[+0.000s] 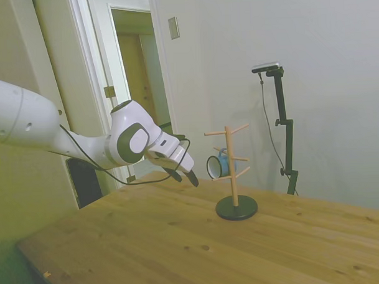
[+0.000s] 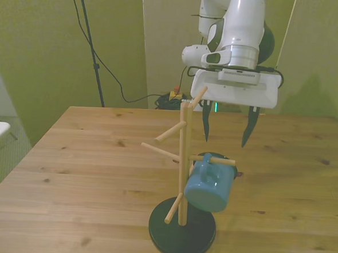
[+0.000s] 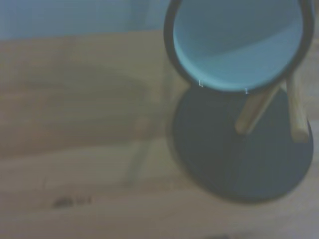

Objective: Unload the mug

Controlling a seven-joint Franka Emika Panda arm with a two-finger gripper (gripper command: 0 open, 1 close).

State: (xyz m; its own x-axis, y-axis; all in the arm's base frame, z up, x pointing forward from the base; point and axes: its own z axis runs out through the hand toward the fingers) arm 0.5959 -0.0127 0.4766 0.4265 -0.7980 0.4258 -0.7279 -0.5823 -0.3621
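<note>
Mug [image 2: 209, 187] hangs by handle on peg of wooden mug tree [image 2: 182, 162], mouth toward gripper [image 2: 227, 128]. Fingers spread wide, empty, just short of mug. Wrist view blurred; mug rim cut off there.

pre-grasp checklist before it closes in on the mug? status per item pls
1. Gripper open: ok, fingers spread apart in the front view.
2. Gripper empty: ok, nothing between the fingers.
3. Mug on its peg: ok, hanging by the handle on the wooden mug tree.
4. Mug seen from the wrist: ok, its rim and inside show, open end toward the camera, though blurred.
5. Path clear: ok, only bare table near the gripper; an upper peg lies close to one finger in the front view.
6. Contact with the mug: not ok, gripper apart from it.
</note>
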